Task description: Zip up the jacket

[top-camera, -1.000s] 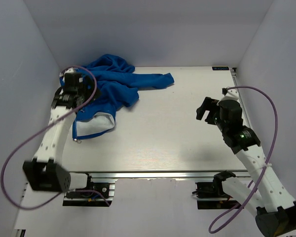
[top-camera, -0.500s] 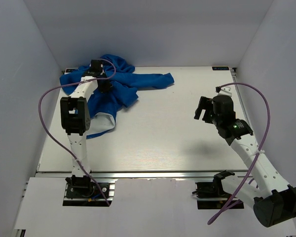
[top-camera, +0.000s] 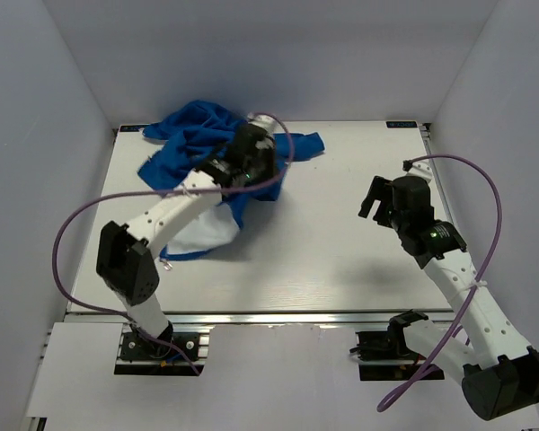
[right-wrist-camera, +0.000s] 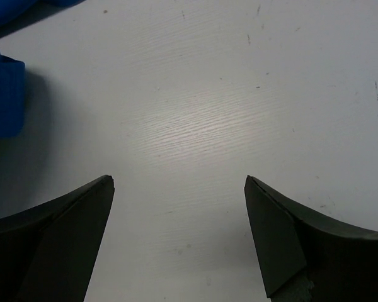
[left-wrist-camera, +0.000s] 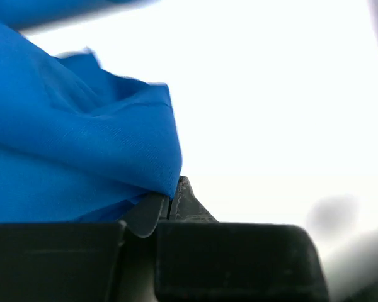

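Observation:
The royal-blue jacket (top-camera: 193,135) lies bunched at the table's far left, with pale lining (top-camera: 202,233) showing at its near edge. My left gripper (top-camera: 268,182) sits at the jacket's right side. In the left wrist view its jaws are pressed together (left-wrist-camera: 172,190) on a fold of the blue jacket (left-wrist-camera: 69,145). My right gripper (top-camera: 374,199) hovers over bare table on the right, open, with nothing between its fingers (right-wrist-camera: 179,182). A corner of the jacket (right-wrist-camera: 3,94) shows at the left of the right wrist view. The zipper is not visible.
The white table (top-camera: 323,260) is walled on three sides by pale panels. A purple cable (top-camera: 72,233) loops from the left arm, and another (top-camera: 494,224) from the right arm. A sleeve (top-camera: 301,144) stretches right along the far edge.
My left arm has swung from the table's far left toward the middle, and its gripper has gone from open to shut on jacket fabric. The jacket has shifted right. The right arm has barely moved.

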{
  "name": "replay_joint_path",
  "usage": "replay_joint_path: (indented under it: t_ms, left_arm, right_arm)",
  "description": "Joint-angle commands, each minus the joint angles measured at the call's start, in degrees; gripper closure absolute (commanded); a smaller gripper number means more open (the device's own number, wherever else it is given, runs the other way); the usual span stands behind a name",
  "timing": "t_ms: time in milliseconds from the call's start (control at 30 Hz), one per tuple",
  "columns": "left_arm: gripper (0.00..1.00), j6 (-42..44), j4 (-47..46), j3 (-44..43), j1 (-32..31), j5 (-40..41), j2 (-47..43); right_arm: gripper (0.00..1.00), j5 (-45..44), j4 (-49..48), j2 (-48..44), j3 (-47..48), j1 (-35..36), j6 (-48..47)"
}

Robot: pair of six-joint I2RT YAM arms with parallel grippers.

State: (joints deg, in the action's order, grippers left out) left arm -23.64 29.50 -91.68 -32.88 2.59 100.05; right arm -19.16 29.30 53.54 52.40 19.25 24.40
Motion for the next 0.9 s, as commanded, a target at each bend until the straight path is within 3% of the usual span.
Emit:
replay_joint_path:
  t_ms: [0,67,133,167,200,300,433,533,600,733,833,867]
  left_arm:
    - [1.0,-2.71,-0.41,4.75,-10.49,-4.5,-4.51]
    - [0.98,-2.99,-0.75,7.56,-15.08,-7.23,-4.6]
    - [0.5,-1.24,0.2,7.75,-22.11,-7.6,-3.82]
    - [0.16,-0.19,3.69,6.7,-25.01,-7.34,-2.59]
    - [0.02,-0.09,5.55,5.91,-25.73,-6.55,-2.32]
    - [0.02,-1.41,9.43,5.28,-26.0,-3.83,-4.5]
    - [0.02,-5.18,13.03,6.86,-24.43,14.94,-9.59]
    - [0.02,-9.4,16.03,9.31,-15.05,13.34,-13.63]
    - [0.02,-11.16,14.98,13.62,-5.29,10.95,-15.75]
    - [0.02,-15.47,16.64,14.95,5.18,16.73,-17.26]
    - [0.02,-15.65,15.34,14.95,12.56,15.7,-16.03]
    - [0.02,-16.08,15.5,14.69,17.02,14.13,-14.55]
  right_arm:
    - [0.11,-3.43,3.39,-0.98,1.47,-1.22,3.81]
    - [0.11,-3.52,4.36,-1.24,1.65,-1.66,4.51]
    - [0.11,-2.73,4.54,-1.51,2.0,-2.19,4.51]
    - [0.11,-2.55,4.54,-1.86,2.09,-2.19,4.08]
    - [0.11,-2.55,4.63,-2.21,2.18,-2.28,3.81]
    - [0.11,-3.34,5.24,-3.35,2.27,-2.28,2.24]
    - [0.11,0.24,4.63,-4.32,2.53,-2.37,-2.42]
    - [0.11,3.41,3.66,-4.85,2.27,-2.37,-4.1]
    - [0.11,5.17,2.61,-4.67,2.0,-2.37,-4.89]
    - [0.11,12.89,1.38,-1.44,2.61,-1.85,-8.04]
    - [0.11,15.64,-0.64,3.21,4.28,1.92,-9.81]
    - [0.11,14.6,-1.26,4.54,4.98,6.29,-10.16]
